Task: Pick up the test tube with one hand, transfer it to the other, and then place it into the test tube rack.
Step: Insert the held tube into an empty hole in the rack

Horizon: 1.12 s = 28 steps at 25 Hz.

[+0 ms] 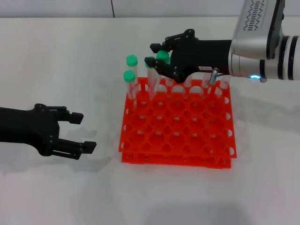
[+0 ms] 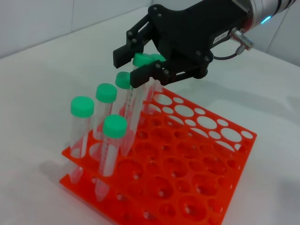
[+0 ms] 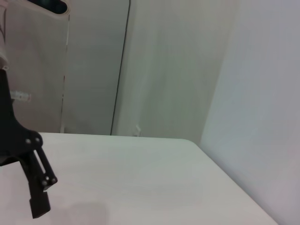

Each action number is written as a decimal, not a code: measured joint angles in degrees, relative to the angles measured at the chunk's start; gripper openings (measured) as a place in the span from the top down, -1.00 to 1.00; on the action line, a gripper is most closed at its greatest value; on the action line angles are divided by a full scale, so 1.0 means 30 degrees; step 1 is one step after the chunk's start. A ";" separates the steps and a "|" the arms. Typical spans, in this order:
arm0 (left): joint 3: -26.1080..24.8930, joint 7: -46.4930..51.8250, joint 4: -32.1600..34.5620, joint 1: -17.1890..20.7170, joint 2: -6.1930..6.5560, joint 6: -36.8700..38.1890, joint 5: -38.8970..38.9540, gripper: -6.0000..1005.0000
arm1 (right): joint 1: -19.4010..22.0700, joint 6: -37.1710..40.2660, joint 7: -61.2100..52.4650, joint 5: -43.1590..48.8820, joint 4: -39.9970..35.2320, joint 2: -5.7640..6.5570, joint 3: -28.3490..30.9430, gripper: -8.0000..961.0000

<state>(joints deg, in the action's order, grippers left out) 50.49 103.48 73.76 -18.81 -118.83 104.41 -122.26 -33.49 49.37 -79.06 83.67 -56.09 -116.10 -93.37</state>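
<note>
The orange-red test tube rack [image 1: 187,136] [image 2: 201,154] stands mid-table. My right gripper [image 1: 153,54] [image 2: 131,66], black with a white label, hovers over the rack's far left corner. Its fingers are closed around the green cap of the test tube [image 2: 142,60] [image 1: 162,56]. That tube leans, and its lower end reaches down into a rack hole. My left gripper [image 1: 83,132] rests low over the table left of the rack, open with nothing between its fingers. In the right wrist view only one black finger [image 3: 40,197] shows above the table.
Several other green-capped tubes [image 1: 129,76] [image 2: 115,125] stand in the rack's left holes, close to the held tube. The white table [image 1: 56,56] spreads around the rack, and a pale wall rises behind it.
</note>
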 joint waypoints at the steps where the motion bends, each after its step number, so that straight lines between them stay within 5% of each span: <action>1: -0.0005 -0.0008 -0.0045 -0.0004 0.0000 0.0000 0.0000 -0.78 | -0.0012 0.0003 0.0002 0.0000 0.0033 -0.0001 -0.0069 0.41; 28: 0.0105 -0.0127 -0.0200 0.0002 0.0001 0.0001 0.0001 -0.78 | -0.0458 -0.0219 -0.0113 0.0000 0.0157 -0.0029 -0.0890 0.41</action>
<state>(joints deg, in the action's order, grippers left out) 50.80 103.10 73.16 -18.81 -118.83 104.41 -122.25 -34.87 48.71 -79.40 83.67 -55.62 -116.19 -96.04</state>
